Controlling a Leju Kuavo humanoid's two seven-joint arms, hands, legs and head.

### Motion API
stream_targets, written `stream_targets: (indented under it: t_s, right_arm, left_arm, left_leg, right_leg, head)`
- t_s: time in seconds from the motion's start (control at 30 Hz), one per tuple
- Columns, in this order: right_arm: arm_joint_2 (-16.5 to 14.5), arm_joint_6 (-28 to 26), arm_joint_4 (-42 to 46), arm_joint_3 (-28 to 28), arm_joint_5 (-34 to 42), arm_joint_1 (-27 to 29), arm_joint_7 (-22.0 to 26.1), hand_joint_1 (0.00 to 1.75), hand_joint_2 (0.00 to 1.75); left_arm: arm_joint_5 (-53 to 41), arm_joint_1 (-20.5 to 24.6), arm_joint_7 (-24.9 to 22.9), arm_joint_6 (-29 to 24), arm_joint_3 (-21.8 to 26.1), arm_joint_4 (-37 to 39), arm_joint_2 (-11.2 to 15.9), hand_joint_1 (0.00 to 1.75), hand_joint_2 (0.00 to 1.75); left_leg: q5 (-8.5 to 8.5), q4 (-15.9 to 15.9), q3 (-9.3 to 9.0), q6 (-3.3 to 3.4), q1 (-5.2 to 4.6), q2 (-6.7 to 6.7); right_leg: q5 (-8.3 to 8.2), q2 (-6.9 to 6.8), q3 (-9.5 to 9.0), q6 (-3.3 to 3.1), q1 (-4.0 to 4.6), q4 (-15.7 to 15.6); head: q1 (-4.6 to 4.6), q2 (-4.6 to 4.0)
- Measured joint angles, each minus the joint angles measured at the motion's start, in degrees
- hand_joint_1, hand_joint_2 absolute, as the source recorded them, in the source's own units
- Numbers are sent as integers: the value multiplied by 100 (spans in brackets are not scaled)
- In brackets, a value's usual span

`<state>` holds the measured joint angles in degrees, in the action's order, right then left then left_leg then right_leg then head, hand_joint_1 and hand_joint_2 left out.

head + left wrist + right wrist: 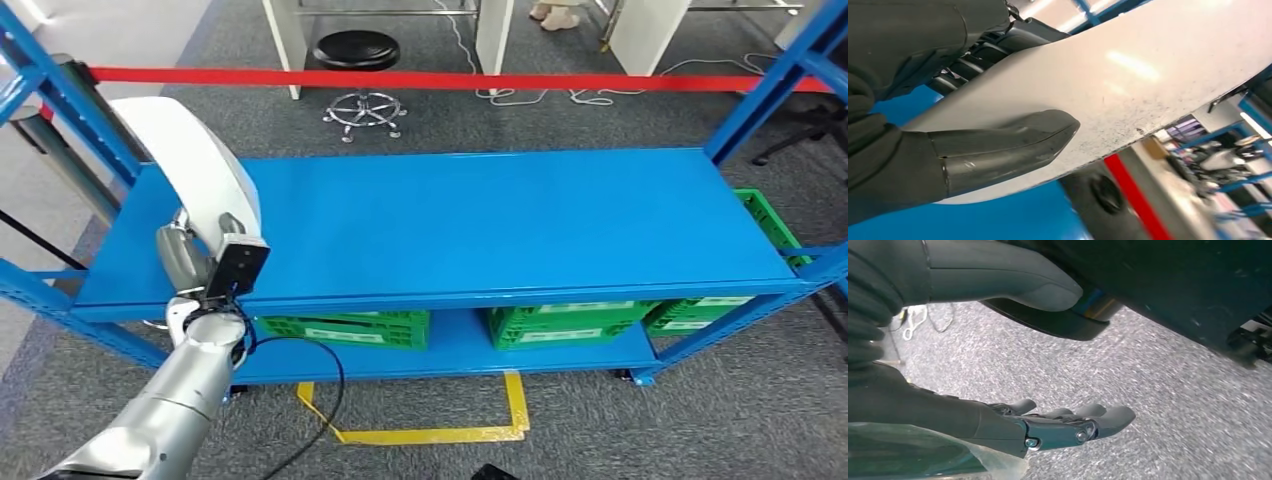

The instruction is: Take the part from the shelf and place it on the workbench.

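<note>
The curved white plastic panel part sits at nine o'clock over the blue steel shelf, gripped by the left hand; right hand hangs loose and empty; workbench placement remains

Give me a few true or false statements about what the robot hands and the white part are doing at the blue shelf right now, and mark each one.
1. The left robot hand grips the white part. True.
2. The white part lies flat in the middle of the blue shelf. False: it is held up at the shelf's left end, in the left robot hand.
3. Green crates sit on the lower level of the shelf. True.
4. The right robot hand holds a second white part. False: it holds nothing, its fingers apart above grey carpet.
5. A yellow barrier tape runs behind the shelf. False: the tape is red; the yellow marking is on the floor in front.
</note>
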<state>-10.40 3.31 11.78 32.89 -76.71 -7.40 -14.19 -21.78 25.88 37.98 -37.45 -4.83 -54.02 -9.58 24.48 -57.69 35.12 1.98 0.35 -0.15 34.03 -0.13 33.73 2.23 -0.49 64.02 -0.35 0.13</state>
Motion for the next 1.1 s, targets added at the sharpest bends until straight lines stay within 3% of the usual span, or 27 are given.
stream_targets:
  t_s: [0.07,0.1,0.13,0.23,0.3,0.4,0.47,0.53,0.6,0.63,0.67,0.77,0.8,0.9,0.93,0.97,1.07,1.1]
  right_arm:
    - [0,-38,0,29,7,-35,10,0,175]
    - [0,-49,0,46,7,-45,12,0,175]
    - [0,-55,-1,63,5,-45,5,0,175]
    - [-4,-80,-3,119,15,16,-30,0,175]
    - [-17,-104,-4,161,31,44,-38,0,175]
    - [-61,-124,-4,204,41,43,-37,0,175]
    - [-95,-137,-4,231,50,43,-27,0,175]
    - [-109,-149,-4,262,59,43,-4,0,175]
    - [-121,-154,-3,292,58,36,13,0,175]
    - [-129,-151,-2,303,52,30,16,0,175]
    - [-138,-148,-2,310,42,21,18,0,175]
    - [-173,-137,-2,321,16,10,164,0,175]
    - [-184,-155,-2,323,26,22,298,0,175]
    - [-198,-291,-2,350,86,94,745,0,175]
    - [-198,-333,-2,369,105,116,843,0,175]
    - [-197,-362,-1,390,125,134,919,0,175]
    - [-186,-379,0,436,170,142,1059,0,175]
    - [-181,-374,0,450,182,144,1083,0,175]
  left_arm:
    - [698,-415,143,68,-151,-628,-61,175,175]
    - [1002,-683,173,78,-282,-1042,-82,175,175]
    - [1275,-954,189,114,-456,-1503,-101,175,175]
    - [2090,-1656,220,750,-1011,-2828,-139,175,175]
    - [2645,-2056,236,1520,-1285,-3520,-179,175,175]
    - [3012,-2439,241,2113,-1511,-4163,-214,175,175]
    - [3245,-2575,241,2550,-1538,-4429,-231,175,175]
    - [3594,-2744,241,3465,-1504,-4599,-256,175,175]
    - [3967,-2918,241,4445,-1468,-4678,-264,175,175]
    - [4130,-2984,241,4811,-1456,-4691,-263,175,175]
    - [4251,-3030,241,5078,-1448,-4694,-263,175,175]
    - [4318,-3072,240,5498,-1445,-4686,-265,175,175]
    - [4243,-3075,238,5593,-1445,-4676,-265,175,175]
    - [3961,-3112,237,5881,-1432,-4627,-267,175,175]
    - [3886,-3127,236,5961,-1429,-4613,-269,175,175]
    - [3820,-3142,235,6044,-1425,-4602,-272,175,175]
    - [3668,-3193,232,6284,-1398,-4561,-279,175,175]
    - [3640,-3209,232,6334,-1391,-4538,-279,175,175]
  left_leg:
    - [13,-7,-1,20,-14,28]
    - [19,-15,-1,24,-19,46]
    - [26,-29,-1,27,-20,58]
    - [48,-94,9,4,-25,28]
    - [35,-128,46,-43,-40,7]
    - [16,-161,99,-137,-55,17]
    - [280,-420,177,-196,-52,16]
    - [764,-1083,354,-247,-31,13]
    - [1062,-1620,428,-268,-17,14]
    - [1062,-1612,332,-263,-15,14]
    - [972,-1383,130,-247,-14,14]
    - [683,-203,-662,-160,-39,16]
    - [652,8,-777,-137,-53,15]
    - [546,81,-725,-71,-65,17]
    - [486,96,-683,-38,-54,27]
    - [418,116,-627,-2,-39,40]
    - [228,120,-383,60,-39,64]
    - [163,115,-290,60,-43,67]
  right_leg:
    - [253,-8,327,28,-6,685]
    - [249,-15,397,38,-6,830]
    - [139,-21,364,43,-8,769]
    - [-394,-12,-80,19,-15,-158]
    - [-458,3,-246,-23,-6,-491]
    - [-446,7,-269,-111,-21,-573]
    - [-498,-10,-245,-186,-50,-603]
    - [-558,-37,-187,-234,-48,-605]
    - [-637,-56,-92,-249,-36,-602]
    - [-682,-59,-40,-249,-29,-601]
    - [-728,-59,12,-244,-22,-600]
    - [-854,-60,121,-194,10,-593]
    - [-893,-66,143,-163,17,-591]
    - [-982,-72,180,-54,7,-606]
    - [-903,-53,218,-22,3,-565]
    - [-724,-30,280,5,4,-435]
    - [92,10,492,56,2,502]
    - [205,11,490,67,1,779]
  head:
    - [15,0]
    - [14,0]
    - [16,0]
    - [18,0]
    - [14,0]
    - [6,0]
    - [-11,0]
    - [-26,0]
    - [-27,0]
    - [-29,0]
    - [-28,0]
    - [-25,0]
    - [-25,0]
    - [-25,0]
    - [-18,0]
    - [-7,0]
    - [19,0]
    - [17,0]
